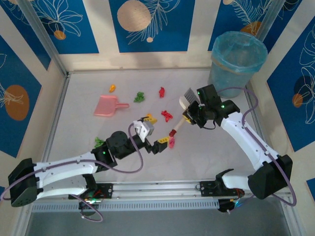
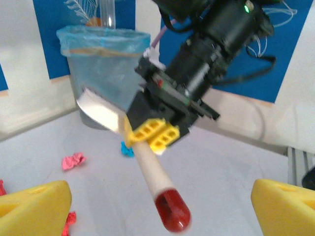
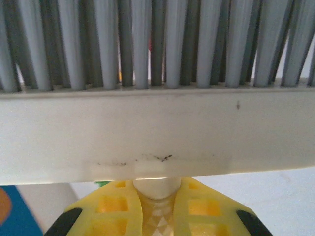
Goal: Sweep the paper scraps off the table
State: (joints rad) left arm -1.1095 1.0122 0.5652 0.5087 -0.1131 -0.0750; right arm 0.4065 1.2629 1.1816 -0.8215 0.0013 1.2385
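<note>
Saw right gripper [image 2: 156, 133] clamped on brush handle [image 2: 147, 169], left gripper [image 1: 156, 130] spread apart. Judged paper scraps [image 1: 140, 97] near dustpan [image 1: 106, 105] feather-light, soft, skittish: best swept, not pinched.

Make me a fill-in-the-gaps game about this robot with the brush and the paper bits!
1. The right tool holds a brush whose handle ends in a ____ tip.
2. The left tool is open and holds ____.
3. The dustpan lying on the table is ____ in colour.
4. The bin stands in the table's far ____ corner.
Missing words: red; nothing; pink; right.
</note>
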